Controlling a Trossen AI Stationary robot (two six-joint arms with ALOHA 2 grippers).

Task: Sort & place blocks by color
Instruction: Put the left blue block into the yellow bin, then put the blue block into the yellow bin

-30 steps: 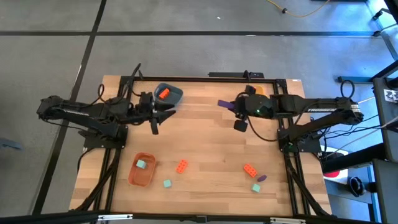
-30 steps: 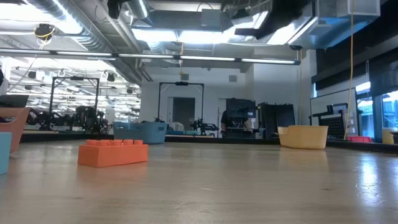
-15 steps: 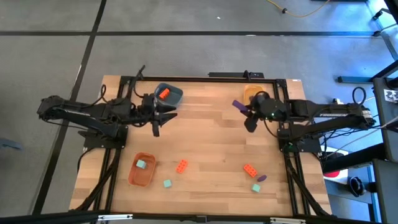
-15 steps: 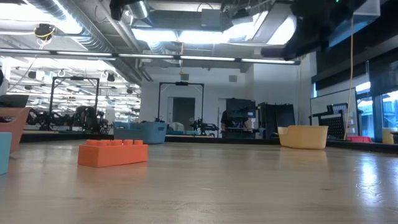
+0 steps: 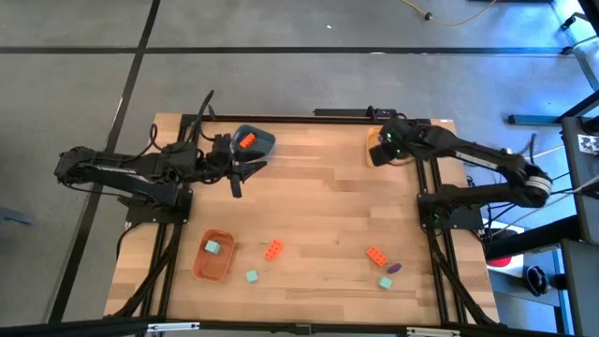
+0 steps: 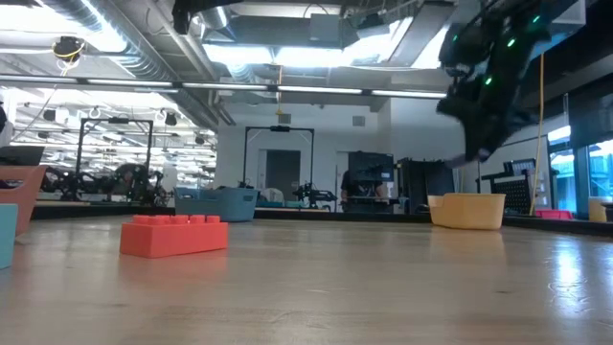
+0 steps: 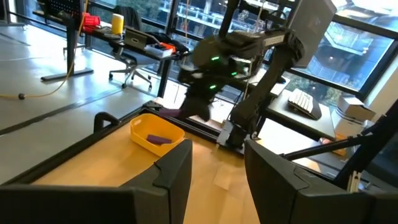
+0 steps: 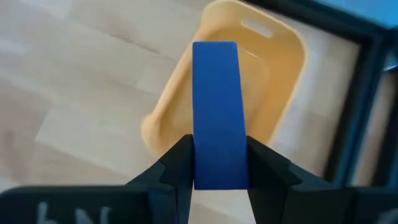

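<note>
My right gripper hangs above the yellow bowl at the table's far right and is shut on a blue-purple block. One purple block lies inside that bowl. My left gripper waits open beside the dark blue bowl, which holds an orange block. Near the front edge lie two orange blocks, two teal ones and a purple one. Another teal block sits in the orange bowl. My right gripper pinches the blue-purple block between its two fingers, which press its two long sides at one end. The rest of the block sticks out past the fingertips. It is lifted clear, over the yellow bowl's rim and hollow.
A black frame rail runs just behind the yellow bowl at the table's far edge. The low view shows an orange block close by, with the blue bowl and yellow bowl farther back. Bare wood lies across the table's middle.
My right gripper has carried the purple block from the table's far middle toward the far right corner, turning as it went, and now stands over the yellow bowl, lower in the low view. The left arm has kept still.
</note>
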